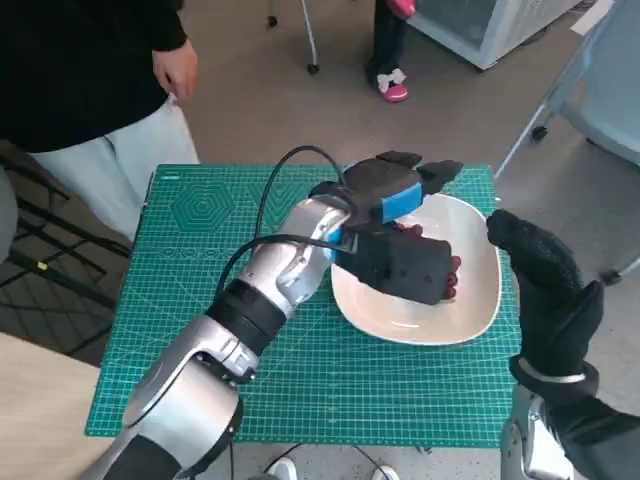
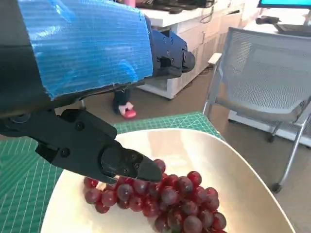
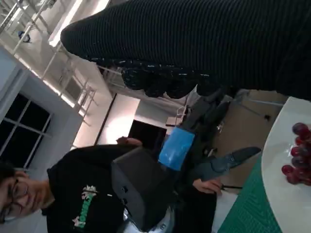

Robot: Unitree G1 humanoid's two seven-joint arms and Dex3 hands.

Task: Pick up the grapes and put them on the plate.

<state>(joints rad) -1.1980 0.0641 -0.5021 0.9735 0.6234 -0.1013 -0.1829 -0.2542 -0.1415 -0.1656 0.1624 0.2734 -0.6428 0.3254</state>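
Observation:
A bunch of dark red grapes (image 2: 170,199) lies in the white plate (image 2: 233,165) on the green mat. My left hand (image 1: 400,235) hovers over the plate (image 1: 470,310) and hides most of the bunch; a few grapes (image 1: 454,276) peek out at its right side. In the left wrist view its fingers are spread, and the lower fingertip (image 2: 136,167) hangs above the bunch without touching it. My gloved right hand (image 1: 545,285) stands raised just right of the plate, holding nothing. The right wrist view shows the grapes (image 3: 296,160) inside the plate's rim (image 3: 277,194).
The green cutting mat (image 1: 200,300) covers the small table. A person in a black top (image 1: 80,60) stands at the far left corner, one hand (image 1: 178,70) hanging near the table. Another person's pink shoes (image 1: 392,88) and a grey chair (image 1: 600,90) are beyond the table.

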